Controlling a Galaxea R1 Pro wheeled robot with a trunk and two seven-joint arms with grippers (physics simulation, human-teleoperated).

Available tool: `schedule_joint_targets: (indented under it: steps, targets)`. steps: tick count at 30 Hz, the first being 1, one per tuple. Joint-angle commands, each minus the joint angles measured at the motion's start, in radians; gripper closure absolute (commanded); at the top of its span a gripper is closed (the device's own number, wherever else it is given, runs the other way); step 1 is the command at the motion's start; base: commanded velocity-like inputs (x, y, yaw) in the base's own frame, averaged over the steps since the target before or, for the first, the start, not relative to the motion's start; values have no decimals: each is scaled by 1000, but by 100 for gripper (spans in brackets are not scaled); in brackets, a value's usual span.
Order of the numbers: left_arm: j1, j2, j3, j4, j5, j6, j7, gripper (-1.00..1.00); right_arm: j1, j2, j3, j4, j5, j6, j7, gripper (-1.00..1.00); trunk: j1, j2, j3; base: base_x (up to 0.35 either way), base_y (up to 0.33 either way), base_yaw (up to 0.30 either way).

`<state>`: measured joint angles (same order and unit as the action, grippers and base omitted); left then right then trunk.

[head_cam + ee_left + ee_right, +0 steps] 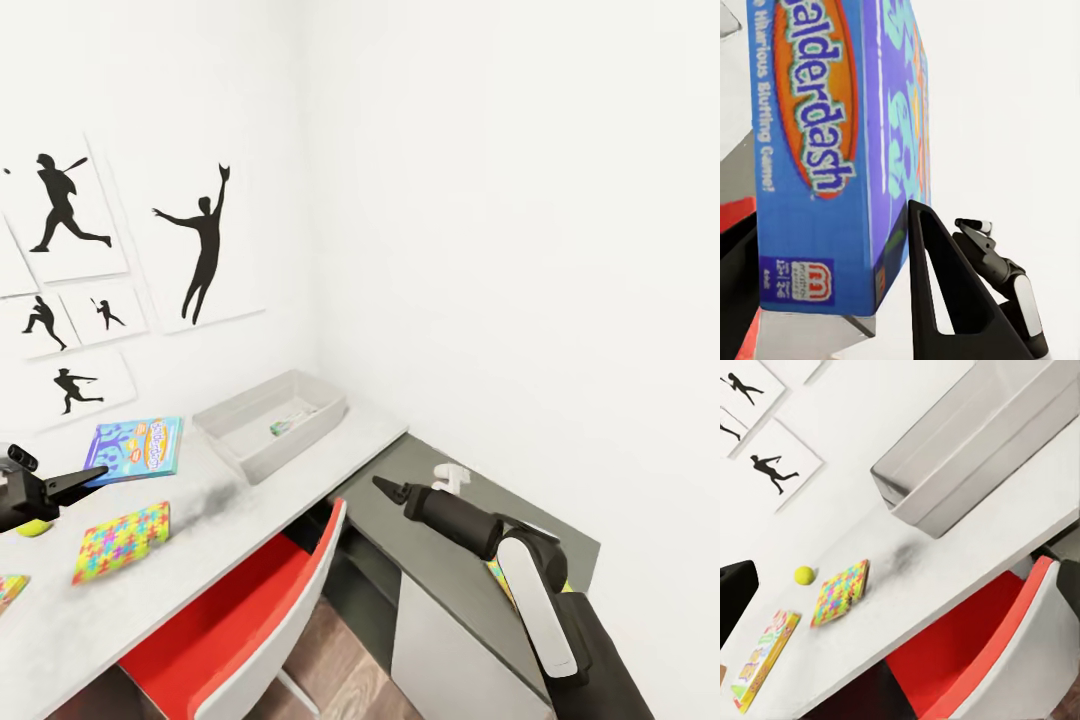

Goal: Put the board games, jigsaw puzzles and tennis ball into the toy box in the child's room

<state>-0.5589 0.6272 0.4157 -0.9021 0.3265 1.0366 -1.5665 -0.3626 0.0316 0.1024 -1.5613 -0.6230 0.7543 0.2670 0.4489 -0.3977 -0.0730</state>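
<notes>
- The left jaws (88,478) hold the blue Balderdash board game (136,449) over the tabletop.
- The right jaws (386,489) are open, empty, over the dark lower unit (400,470).
- The tennis ball (805,575) sits just beside one jigsaw puzzle (122,541).
- A second board game (761,660) lies further along the tabletop.
- The toy box (270,425) stands near the corner, something small inside it.
- A red chair (250,640) is tucked below.
</notes>
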Motion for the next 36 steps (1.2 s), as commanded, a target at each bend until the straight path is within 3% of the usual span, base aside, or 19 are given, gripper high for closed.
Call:
schedule_joint_targets:
  steps: [1, 8, 20, 36]
  targets:
    - [-1, 0, 0, 0, 2, 11, -4, 100, -1, 1, -1, -1, 2, 5, 3, -100, 1, -2, -2, 265, 149, 287]
    - [-1, 0, 0, 0, 3, 11, -4, 100, -1, -1, -2, 0, 2, 5, 4, -100, 1, -2, -2, 283, 111, 270]
    - [-1, 0, 0, 0, 3, 11, -4, 100, -1, -1, -3, 0, 2, 5, 12, -100, 1, -2, -2, 302, 62, 38]
    - [-1, -1, 0, 0, 3, 11, -4, 100, -1, -2, -3, -1, 2, 5, 13, -100, 1, -2, -2, 94, 1, 255]
